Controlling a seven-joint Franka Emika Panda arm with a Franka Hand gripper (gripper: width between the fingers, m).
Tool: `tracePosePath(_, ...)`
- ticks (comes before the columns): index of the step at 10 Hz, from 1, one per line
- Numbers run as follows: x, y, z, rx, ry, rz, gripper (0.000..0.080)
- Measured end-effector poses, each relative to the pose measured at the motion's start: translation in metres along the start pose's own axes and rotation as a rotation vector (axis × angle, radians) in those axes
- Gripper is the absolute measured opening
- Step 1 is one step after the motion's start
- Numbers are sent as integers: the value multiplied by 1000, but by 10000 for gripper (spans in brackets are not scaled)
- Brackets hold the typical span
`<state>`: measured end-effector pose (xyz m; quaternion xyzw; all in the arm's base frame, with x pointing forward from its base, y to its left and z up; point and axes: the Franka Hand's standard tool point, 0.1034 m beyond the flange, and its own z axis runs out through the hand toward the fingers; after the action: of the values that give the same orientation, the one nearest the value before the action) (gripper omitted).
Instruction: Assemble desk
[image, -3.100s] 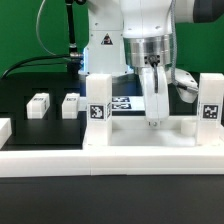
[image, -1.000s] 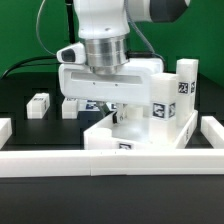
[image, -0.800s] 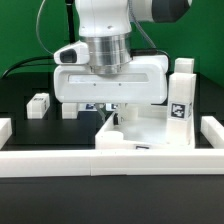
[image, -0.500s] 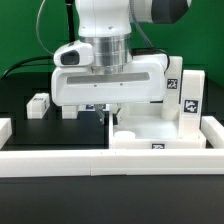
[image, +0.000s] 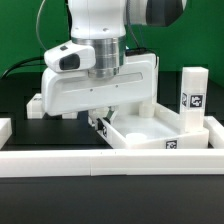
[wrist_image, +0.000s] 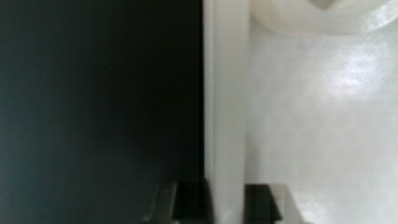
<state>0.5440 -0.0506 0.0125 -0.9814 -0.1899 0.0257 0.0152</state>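
Observation:
The desk top (image: 152, 131), a white tray with a raised rim, lies on the black table at the exterior view's right. One square white leg (image: 192, 98) with a black-and-white tag stands upright at its near right corner. My gripper (image: 103, 122) points down at the tray's left wall and is shut on that rim. In the wrist view the rim (wrist_image: 222, 100) runs between my two dark fingers (wrist_image: 178, 206), with the tray's white floor (wrist_image: 320, 110) on one side and black table on the other.
A long white border rail (image: 60, 162) runs along the front, with raised ends at the exterior view's left (image: 4, 128) and right (image: 214, 130). A loose white leg (image: 33, 101) lies at the left, mostly hidden behind my hand. A green backdrop stands behind.
The desk top has swung round with my gripper on its rim. My hand has turned and now hides the loose legs at the left.

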Motion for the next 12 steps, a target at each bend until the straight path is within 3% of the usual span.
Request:
tracePosePath(2, 14, 7, -2, -16, 0, -169, 63)
tracePosePath(4, 28, 7, -8, -57, -10, -334, 63)
tracePosePath(6, 37, 11, -11, -57, -20, -444, 63)
tracePosePath(7, 46, 6, -10, -75, -22, -523, 63)
tracePosePath(11, 42, 13, -9, -94, -59, -762, 63)
tracePosePath(12, 53, 8, -10, -103, -57, -831, 63)
